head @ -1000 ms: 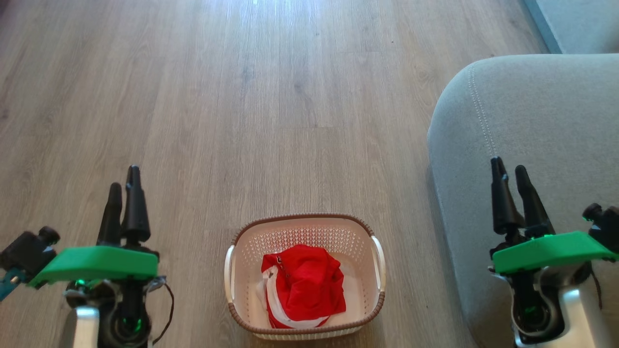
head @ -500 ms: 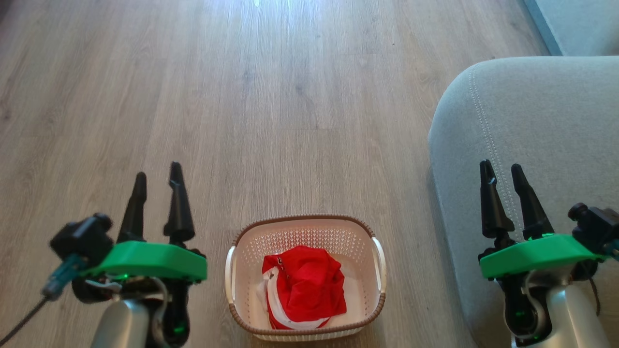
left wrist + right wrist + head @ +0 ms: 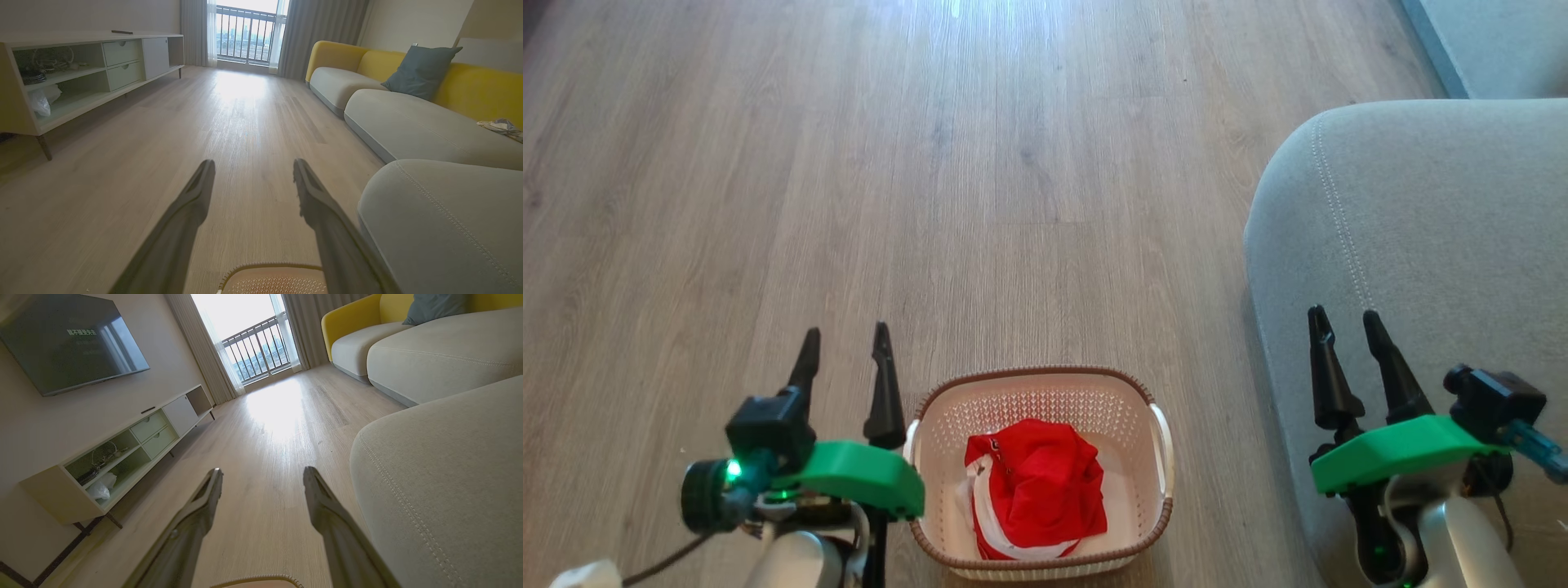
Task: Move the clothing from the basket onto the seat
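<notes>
Head view: clothing (image 3: 1036, 482) in basket (image 3: 1033, 371); right wrist view: television (image 3: 69, 339).

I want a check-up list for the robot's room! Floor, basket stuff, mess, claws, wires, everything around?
Surface: wooden floor; the basket stands on it.
Job's things: red clothing bunched inside the basket; seat to its right, no clothing on it.
Clutter: crumpled item on a far sofa cushion.
Grippers: left gripper beside the basket, right gripper by the seat's edge; both open, empty.
Cables: dark cable by the left wrist.
Surroundings: TV cabinet, wall TV, balcony door, blue cushion.
</notes>
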